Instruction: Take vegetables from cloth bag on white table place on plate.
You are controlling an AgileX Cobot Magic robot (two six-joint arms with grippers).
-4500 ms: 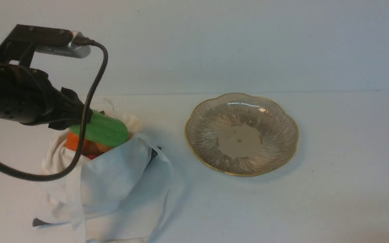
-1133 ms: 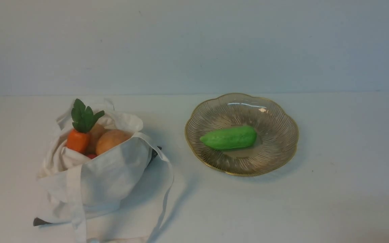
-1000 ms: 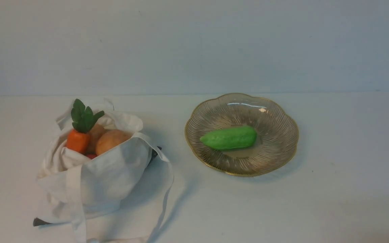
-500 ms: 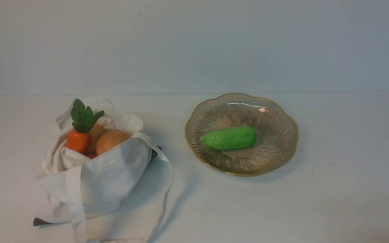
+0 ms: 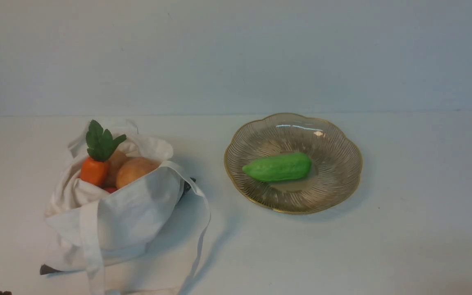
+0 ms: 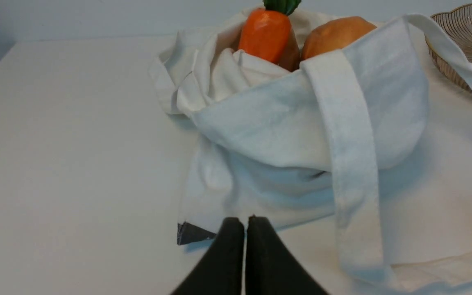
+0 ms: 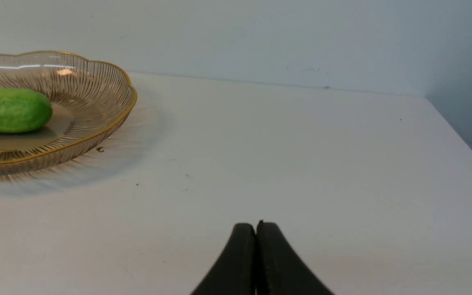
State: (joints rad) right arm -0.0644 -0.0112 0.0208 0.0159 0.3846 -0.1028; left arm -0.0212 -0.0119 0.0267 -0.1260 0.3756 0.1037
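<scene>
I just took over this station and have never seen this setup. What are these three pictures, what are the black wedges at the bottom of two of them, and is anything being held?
You are seeing a two-armed robot's cameras. The wide picture looks forward from between the arms; the other two come from cameras on each wrist.

The black wedges are the left gripper and right gripper. Both have their jaws pressed together with nothing between them, so nothing is held.

On the plain white table sits a soft white cloth bag holding an orange carrot with green leaves, tan-brown potatoes and a small red piece. To its right is a ribbed, gold-edged glass plate with a bright green cucumber lying in it.
</scene>
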